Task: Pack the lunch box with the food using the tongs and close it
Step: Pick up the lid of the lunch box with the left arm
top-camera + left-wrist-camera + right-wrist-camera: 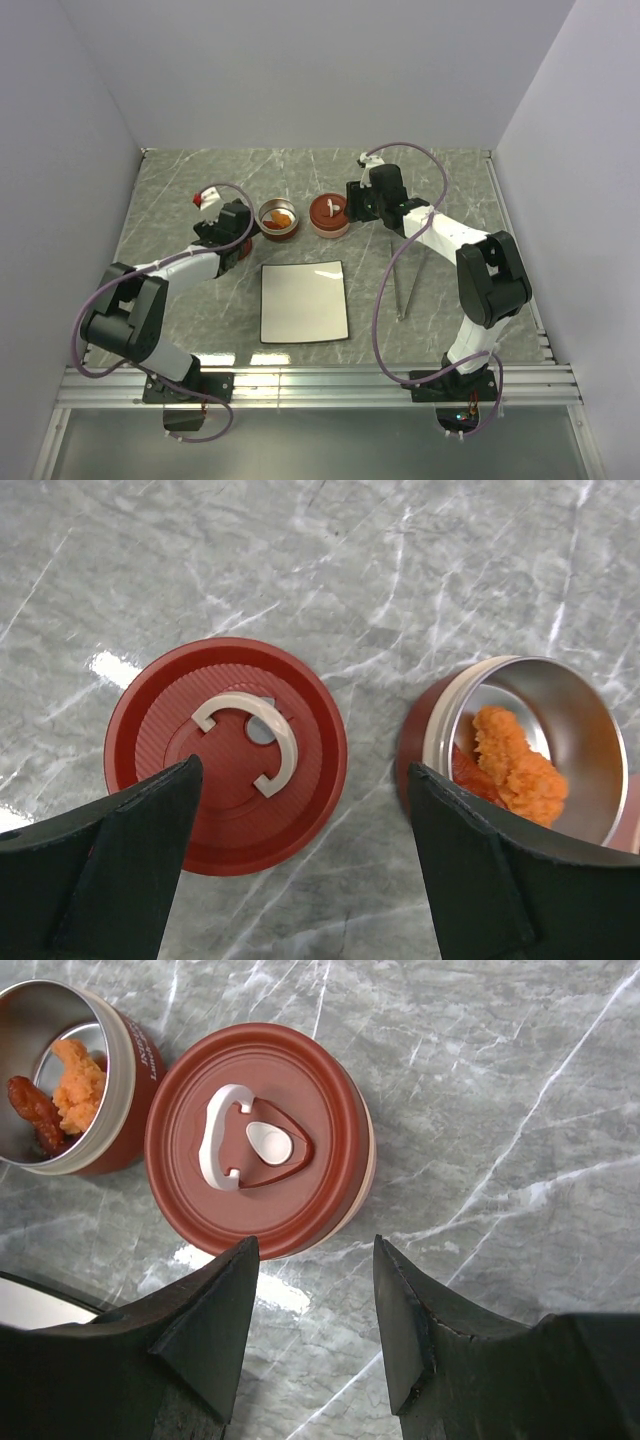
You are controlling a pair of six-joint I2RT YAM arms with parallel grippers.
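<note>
The food [515, 760] is seen inside the open steel container [437, 742], which is placed at 12 o'clock of the white plate [303, 301]. An orange chunk and a darker red strip are made out, and the rest is hidden by the wall. No piece is seen on the plate.

The tongs [405, 285] are laid flat on the table [450, 180] at 3 o'clock of the plate, touched by neither arm. A lidded container [260, 1140] is set just beside the open one, at its 3 o'clock. The loose red lid [225, 755] is found at the open container's 9 o'clock, near but apart.

The left gripper [302, 780] is held over that lid with its fingers spread wide and nothing between them. The right gripper [315, 1245] is held partly open, also empty, by the lidded container.

If the lid is grasped off-centre (its handle is small), it could be set down crooked. The open container could be knocked by a finger.
</note>
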